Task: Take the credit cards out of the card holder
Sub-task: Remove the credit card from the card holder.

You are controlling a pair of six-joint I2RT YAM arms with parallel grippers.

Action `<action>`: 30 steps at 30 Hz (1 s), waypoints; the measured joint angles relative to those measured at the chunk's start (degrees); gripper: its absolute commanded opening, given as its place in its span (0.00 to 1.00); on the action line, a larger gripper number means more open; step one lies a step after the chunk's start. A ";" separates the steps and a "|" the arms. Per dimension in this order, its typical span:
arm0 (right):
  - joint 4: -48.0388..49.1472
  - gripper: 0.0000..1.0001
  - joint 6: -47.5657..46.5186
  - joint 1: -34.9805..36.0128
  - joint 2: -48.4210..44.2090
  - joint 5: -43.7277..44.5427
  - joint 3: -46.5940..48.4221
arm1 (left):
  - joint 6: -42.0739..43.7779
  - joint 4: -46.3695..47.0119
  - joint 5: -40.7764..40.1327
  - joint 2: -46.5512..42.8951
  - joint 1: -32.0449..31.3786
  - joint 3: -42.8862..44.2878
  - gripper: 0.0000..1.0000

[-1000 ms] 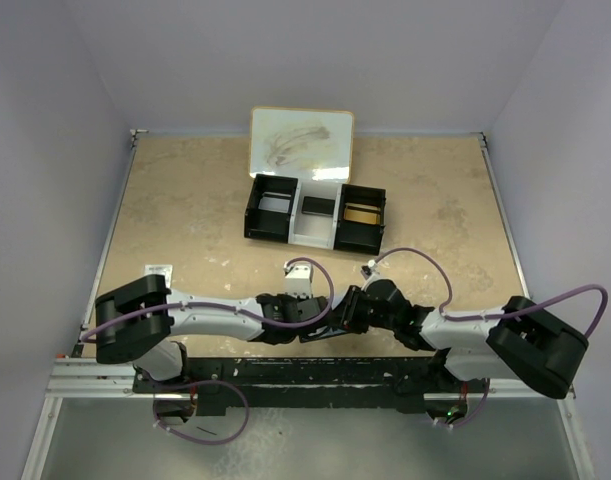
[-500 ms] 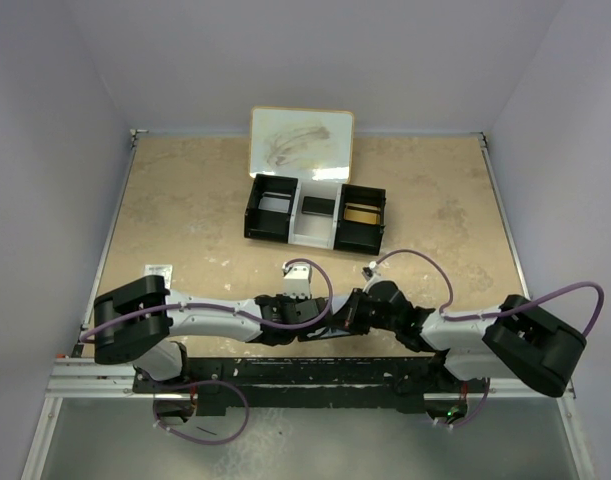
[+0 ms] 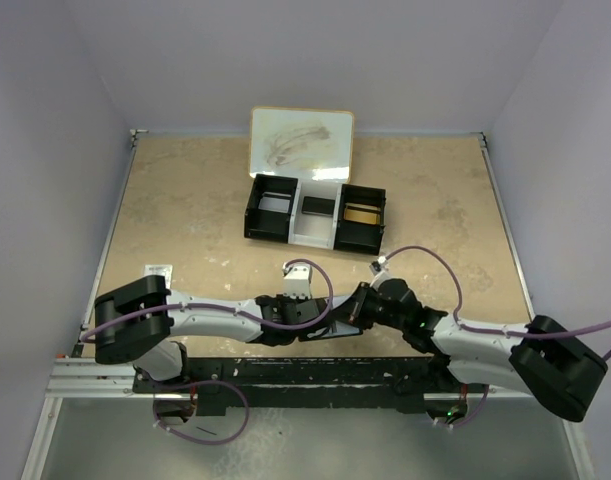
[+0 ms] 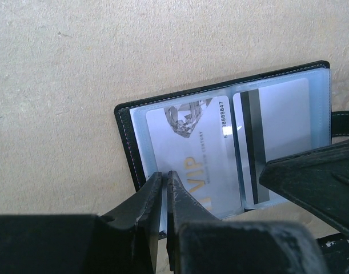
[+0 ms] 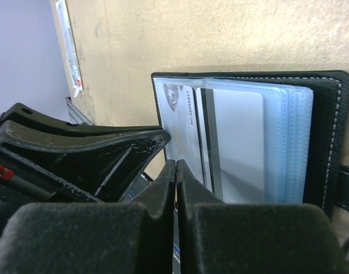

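Observation:
The card holder (image 4: 124, 134) lies open and flat on the tan table, black cover down and clear sleeves up. A white VIP credit card (image 4: 197, 154) fills one sleeve. A second card (image 4: 283, 125) with a dark stripe sits in the sleeve beside it. My left gripper (image 4: 164, 174) is shut, nipping the holder's near edge beside the VIP card. My right gripper (image 5: 175, 164) is shut too, its tips meeting at the edge of the VIP card (image 5: 180, 120); whether they pinch it does not show. In the top view both grippers (image 3: 320, 318) (image 3: 353, 315) meet over the holder and hide it.
A black-and-white three-compartment tray (image 3: 253, 210) stands mid-table, with a whiteboard (image 3: 301, 143) behind it. A small white tag (image 3: 158, 272) lies at the left. The black rail (image 3: 305, 370) runs along the near edge, close in front of both grippers.
The right gripper has closed from partly open to fully shut. The right arm's elbow has swung out to the right and lower. The left arm has stayed in place.

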 measured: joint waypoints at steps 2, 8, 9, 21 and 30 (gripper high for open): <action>-1.57 0.09 -0.04 -0.20 -0.94 0.22 -0.07 | 0.00 0.00 -0.13 0.04 -0.02 0.00 0.05; -1.51 0.27 -1.81 -0.33 1.40 -0.74 -0.52 | 0.00 0.13 -0.22 0.13 -0.02 0.02 0.04; -1.33 0.30 -2.10 -0.33 2.27 -0.98 -0.48 | 0.00 0.17 -0.22 0.17 -0.02 0.02 0.04; 6.88 0.25 -3.32 -0.55 12.66 -4.74 1.64 | 0.07 0.28 -1.14 0.57 -0.28 0.17 0.03; 7.48 0.00 -3.26 -0.70 13.27 -4.24 1.51 | 0.07 -0.26 -2.45 0.70 -0.28 0.17 0.02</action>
